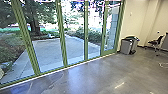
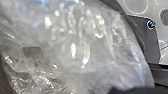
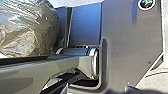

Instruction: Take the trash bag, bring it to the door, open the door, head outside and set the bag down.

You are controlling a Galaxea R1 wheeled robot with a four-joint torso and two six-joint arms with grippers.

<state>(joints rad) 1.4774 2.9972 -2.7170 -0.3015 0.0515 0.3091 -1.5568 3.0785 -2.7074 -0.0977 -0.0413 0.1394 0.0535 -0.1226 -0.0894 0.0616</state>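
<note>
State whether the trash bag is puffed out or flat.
Puffed out: the trash bag bulges roundly in the right wrist view. How full, I cannot tell.

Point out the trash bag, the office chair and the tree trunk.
Trash bag [image 2: 80,50]: left wrist view, on its crinkled plastic.
Office chair [image 1: 159,40]: head view, on its dark backrest.
Tree trunk [image 1: 35,27]: head view, on its lower part.

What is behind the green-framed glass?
A paved yard, a tree and shrubs. The green posts cover strips of the scene; what lies directly behind them cannot be seen.
</note>
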